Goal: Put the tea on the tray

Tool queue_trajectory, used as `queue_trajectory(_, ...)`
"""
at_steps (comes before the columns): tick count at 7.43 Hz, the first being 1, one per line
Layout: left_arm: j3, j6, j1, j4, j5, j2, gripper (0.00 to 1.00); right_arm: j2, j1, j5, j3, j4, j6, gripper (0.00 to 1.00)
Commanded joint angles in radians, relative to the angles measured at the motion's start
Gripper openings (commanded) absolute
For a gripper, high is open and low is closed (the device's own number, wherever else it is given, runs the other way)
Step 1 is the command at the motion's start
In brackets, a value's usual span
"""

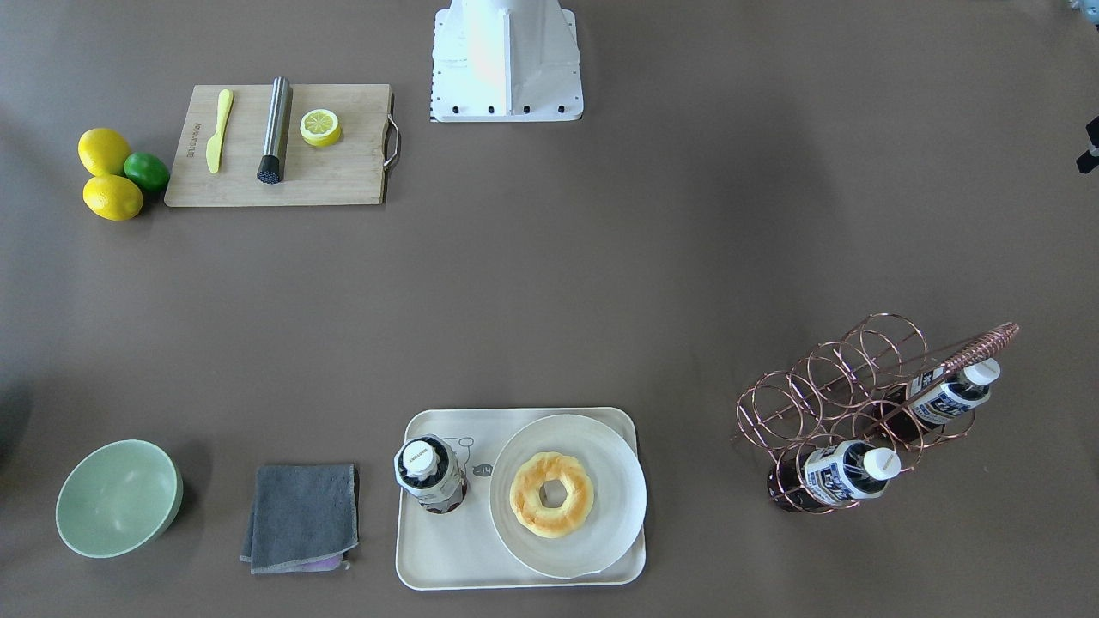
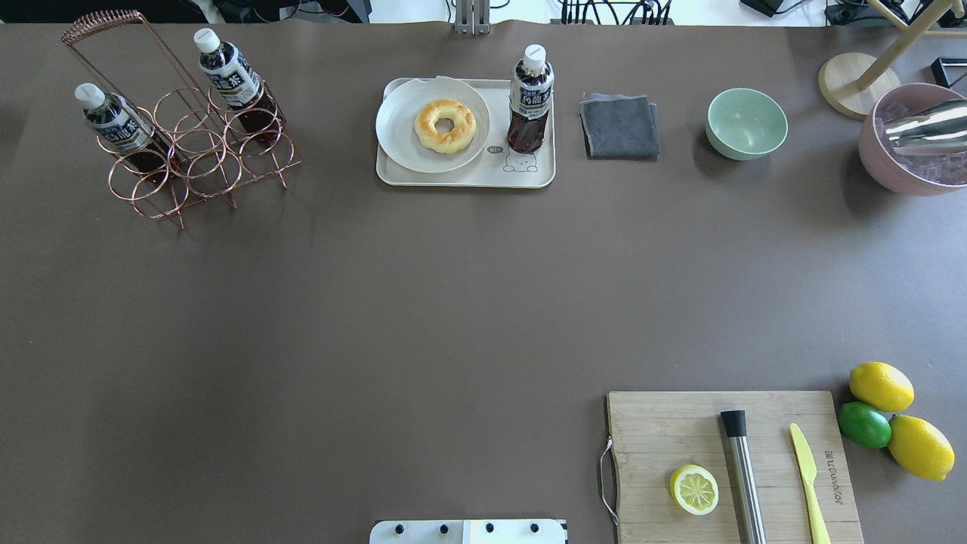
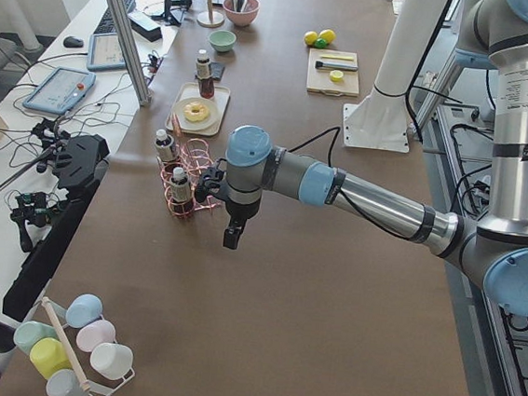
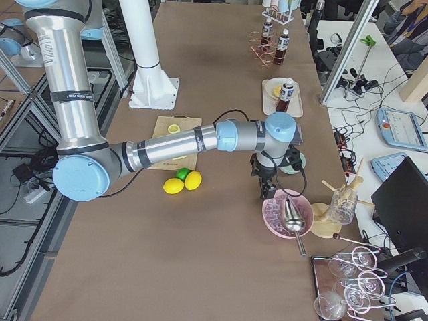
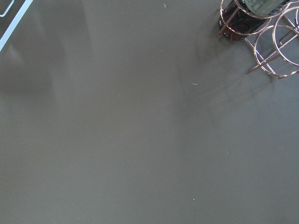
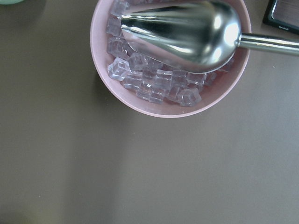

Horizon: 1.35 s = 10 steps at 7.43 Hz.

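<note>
One tea bottle (image 1: 429, 476) stands upright on the cream-white tray (image 1: 446, 554), beside a plate. It also shows in the overhead view (image 2: 530, 102) on the tray (image 2: 423, 180). Two more tea bottles (image 2: 121, 125) (image 2: 230, 75) stand in a copper wire rack (image 2: 196, 162). My left gripper (image 3: 230, 237) hangs above the table beside the rack; I cannot tell if it is open or shut. My right gripper (image 4: 266, 192) hangs near a pink ice bowl (image 6: 140, 100); I cannot tell its state either.
A white plate (image 2: 396, 125) with a doughnut (image 2: 445, 126) shares the tray. A grey cloth (image 2: 619, 126) and green bowl (image 2: 746, 123) lie beside it. A cutting board (image 2: 680, 427) holds a lemon half, steel muddler and yellow knife. Lemons and a lime (image 2: 865, 425) lie nearby.
</note>
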Motion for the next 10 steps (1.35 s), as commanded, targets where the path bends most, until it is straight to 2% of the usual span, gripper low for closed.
queue_trajectory(1,0.028,0.009,-0.053,-0.007,-0.003,0.016,0.97,-0.042,0.043,0.002,-0.008,0.004,-0.041,1.0)
queue_trajectory(3,0.012,0.009,-0.091,-0.01,-0.004,0.044,0.97,-0.045,0.046,0.002,-0.006,0.002,-0.04,1.0)
queue_trajectory(10,-0.001,0.007,-0.095,-0.01,-0.004,0.042,0.97,-0.076,0.049,0.003,0.034,-0.003,-0.029,1.0)
